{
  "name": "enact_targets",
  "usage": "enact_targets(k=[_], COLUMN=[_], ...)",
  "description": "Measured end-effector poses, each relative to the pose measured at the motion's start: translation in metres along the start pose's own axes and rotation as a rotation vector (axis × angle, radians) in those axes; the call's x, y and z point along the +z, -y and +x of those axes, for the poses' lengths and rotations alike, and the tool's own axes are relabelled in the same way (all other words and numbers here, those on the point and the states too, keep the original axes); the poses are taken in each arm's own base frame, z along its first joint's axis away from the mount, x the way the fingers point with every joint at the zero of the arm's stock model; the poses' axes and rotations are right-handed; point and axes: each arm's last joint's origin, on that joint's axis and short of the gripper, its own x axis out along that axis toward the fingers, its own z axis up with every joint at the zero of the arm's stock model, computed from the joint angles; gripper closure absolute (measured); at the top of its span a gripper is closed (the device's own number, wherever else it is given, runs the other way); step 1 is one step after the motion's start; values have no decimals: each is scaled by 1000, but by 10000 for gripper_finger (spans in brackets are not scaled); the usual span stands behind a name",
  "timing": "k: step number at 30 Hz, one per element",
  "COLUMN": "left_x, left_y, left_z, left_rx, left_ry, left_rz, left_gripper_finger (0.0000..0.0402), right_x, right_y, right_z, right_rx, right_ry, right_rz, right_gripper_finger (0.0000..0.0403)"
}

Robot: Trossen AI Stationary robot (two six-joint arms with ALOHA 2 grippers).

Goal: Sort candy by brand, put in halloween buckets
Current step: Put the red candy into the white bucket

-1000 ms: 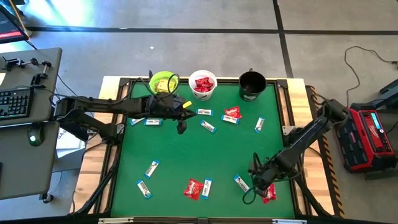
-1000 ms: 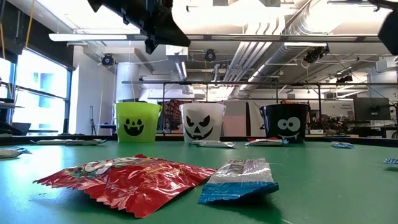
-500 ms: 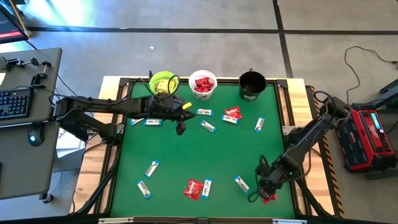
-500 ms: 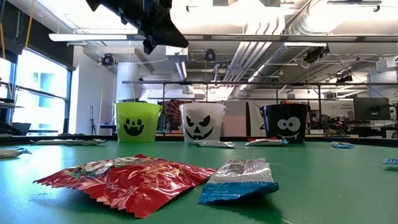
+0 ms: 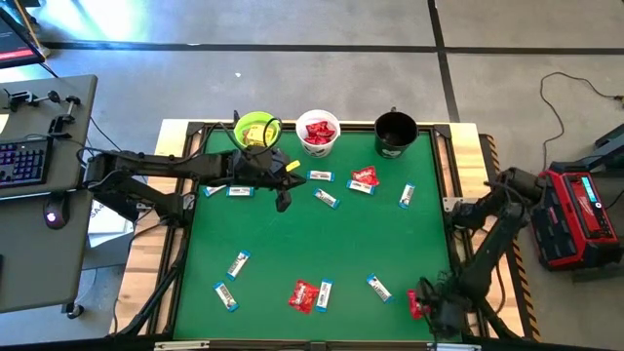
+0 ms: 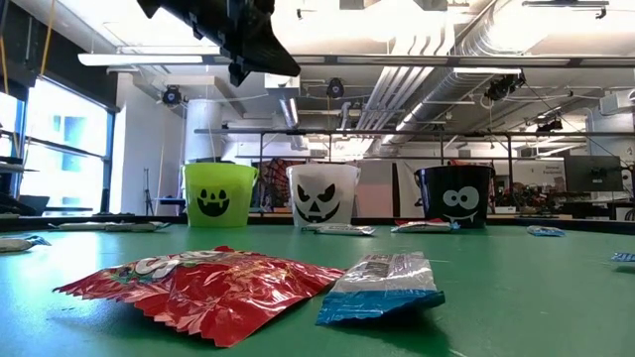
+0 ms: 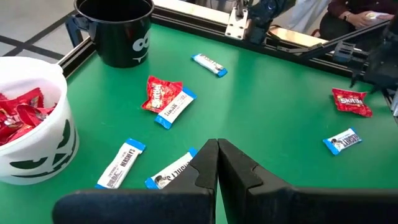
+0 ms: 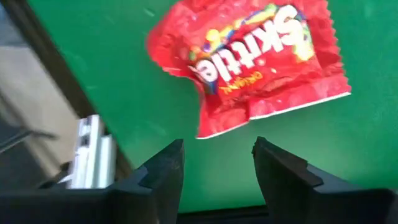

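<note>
Three halloween buckets stand along the far edge: lime green (image 5: 256,129), white (image 5: 318,132) holding red packets, and black (image 5: 395,134). Candy lies flat on the green mat, namely blue-and-white bars such as (image 5: 239,263) and red packets such as (image 5: 364,176). My right gripper (image 8: 214,165) is open at the near right corner, pointing down just short of a red Skittles packet (image 8: 249,65), which also shows in the high view (image 5: 417,302). My left gripper (image 7: 217,149) is shut and holds nothing, above the mat near the green bucket (image 5: 284,202).
The table's dark frame rail (image 8: 56,81) runs close beside my right gripper. A red packet (image 6: 198,288) and a blue bar (image 6: 382,288) lie side by side near the front edge. More bars are scattered at mid-table (image 5: 325,198) and at the near left (image 5: 225,295).
My right gripper has swung toward the table's near right corner and sunk a little, ending over the red packet there. The packet has stayed where it was. My left arm has kept still.
</note>
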Motion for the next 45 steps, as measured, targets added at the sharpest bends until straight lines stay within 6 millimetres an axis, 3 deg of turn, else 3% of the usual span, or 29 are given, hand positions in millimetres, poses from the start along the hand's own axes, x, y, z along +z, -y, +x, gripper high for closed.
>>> enact_targets(k=[9,20,32,37,43,45], left_x=[-1,-1,-3,-3,-3,-4], left_y=[2,1,0,0,1,1], left_z=[0,0,0,0,0,0], left_rx=[-6,3,8,8,6,6], left_ry=[-4,-9,-33,-33,-33,-33], left_rz=[4,11,13,13,14,14], left_gripper_finger=[401,401,401,401,401,401], right_x=[-8,-3,10,20,31,35], right_y=[-15,-22,-21,-21,-21,-23], right_z=[3,20,16,14,12,12], right_rx=[-173,-213,-241,-245,-226,-192], right_ry=[130,162,243,268,250,237], right_rz=[-38,-29,-46,-70,-60,-48], right_gripper_finger=[232,232,237,284,390,394])
